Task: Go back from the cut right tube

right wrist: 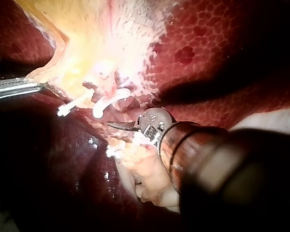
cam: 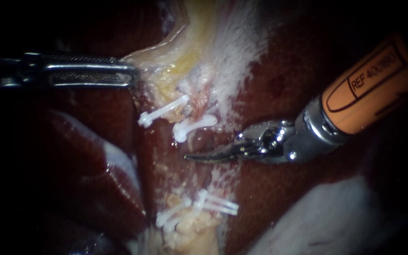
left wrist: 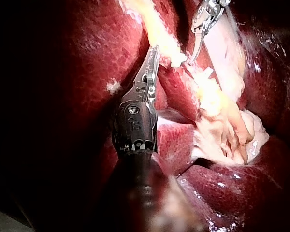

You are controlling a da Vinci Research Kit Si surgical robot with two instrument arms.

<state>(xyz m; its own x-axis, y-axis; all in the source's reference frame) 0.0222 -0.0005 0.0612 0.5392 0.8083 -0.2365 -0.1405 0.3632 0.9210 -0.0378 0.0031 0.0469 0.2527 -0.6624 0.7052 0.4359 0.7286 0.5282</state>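
dark red liver [cam: 270, 198] backs the right instrument [cam: 204, 156], its jaws pressed together and empty, lying in the gap of the cut right tube [cam: 203, 105] between the upper clip [cam: 192, 126] and the lower clips [cam: 216, 204]. the left instrument [cam: 131, 75] grips the gallbladder [cam: 190, 47] edge. the retreat looks barely begun and calls for a straight pull back along the shaft, clear of the clips.

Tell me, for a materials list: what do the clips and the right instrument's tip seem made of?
The clips are probably matte plastic: opaque white, without metallic glint. The tip of the right instrument is likely polished metal: silvery with bright highlights.
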